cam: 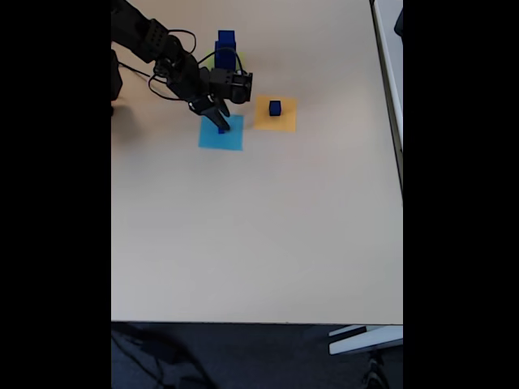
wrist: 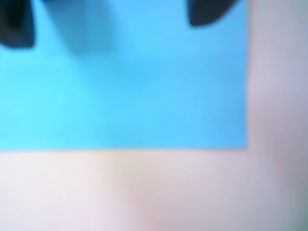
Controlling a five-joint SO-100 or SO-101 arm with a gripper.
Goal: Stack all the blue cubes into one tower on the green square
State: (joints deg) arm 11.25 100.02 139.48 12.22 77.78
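- In the fixed view the gripper (cam: 220,123) hangs at the end of the black arm (cam: 166,57), which reaches in from the upper left, and its fingertips sit over the upper edge of the light-blue square (cam: 220,136).
- In the wrist view two dark fingertips (wrist: 17,26) enter from the top edge, well apart from each other, with the blurred light-blue square (wrist: 125,96) spread below them.
- The jaws stand spread; a darker blue blur (wrist: 79,24) lies between the fingertips at the top of the wrist view, but the picture is too soft to say whether it is a cube or a shadow, and I cannot tell whether anything is gripped.
- In the fixed view a small dark-blue patch shows right at the fingertips on the light-blue square; it is too small to tell from the fingers themselves.
- Beyond the gripper, towards the top of the fixed view, the tower (cam: 225,49) of dark-blue cubes stands upright on the green square (cam: 236,58), part of it hidden by the arm and its cables.
- To the right of the gripper in the fixed view, a small blue cube (cam: 275,106) sits alone on the orange-yellow square (cam: 276,120), just beside the light-blue one.
- All the patches lie flat on the pale table (cam: 259,235).
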